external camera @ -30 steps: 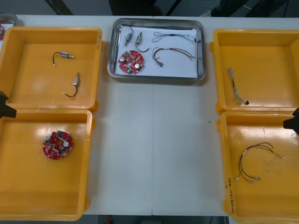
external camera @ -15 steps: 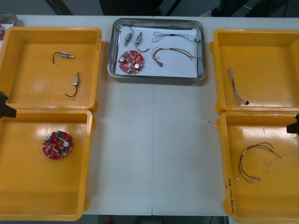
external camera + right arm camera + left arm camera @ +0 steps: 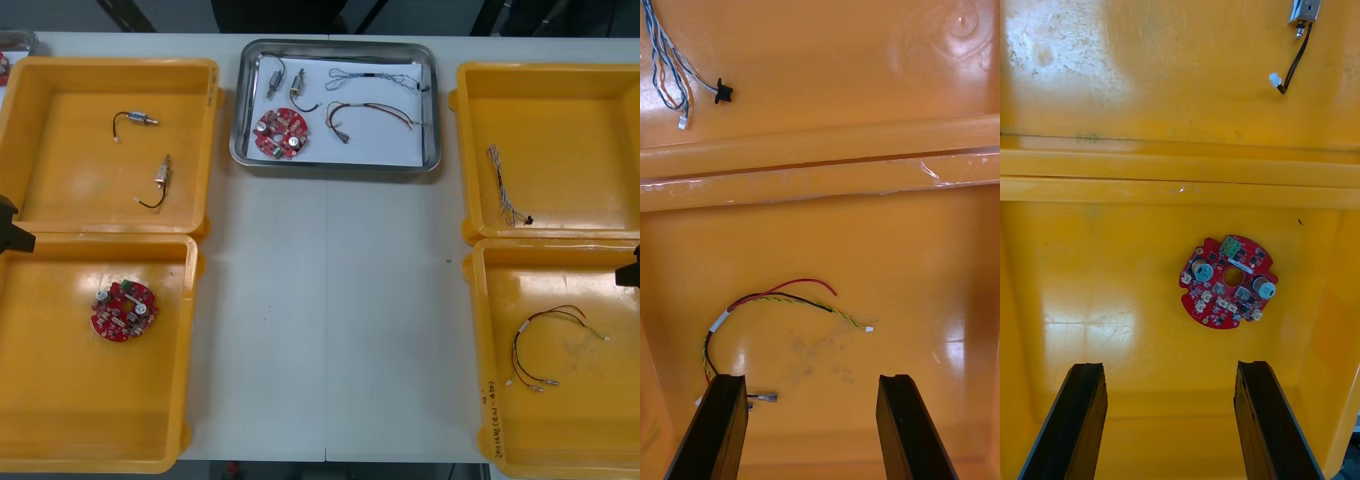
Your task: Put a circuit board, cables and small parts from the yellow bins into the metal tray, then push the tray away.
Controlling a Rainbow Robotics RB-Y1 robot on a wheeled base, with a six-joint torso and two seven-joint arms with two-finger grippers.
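Light table [image 3: 330, 330], four yellow bins, two per side: far-left bin [image 3: 60, 85], near-left bin [image 3: 60, 410], far-right bin [image 3: 580, 100], near-right bin [image 3: 590, 420]. Metal tray [image 3: 237, 120] sits between the two far bins near the table's far edge, white inside.

Left gripper [image 3: 1169, 367] hangs over the near-left bin, fingers spread wide, nothing between them. Right gripper [image 3: 811, 379] hangs over the near-right bin, also spread wide and empty.

Loose circuit board [image 3: 125, 310] lies flat in the near-left bin, just beyond the left fingertips. Tray circuit board [image 3: 281, 134] lies in the tray's near-left part.

Red and yellow cable [image 3: 545, 345] lies in the near-right bin, one end beside a right finger. Blue and white cable [image 3: 505, 190] lies in the far-right bin. In the tray's right half lie a thin pale cable [image 3: 375, 78] and a dark tray cable [image 3: 370, 112].

Two tray metal parts [image 3: 275, 78] sit side by side at the tray's far left. Two binned metal parts [image 3: 160, 178] with black leads lie well apart in the far-left bin.
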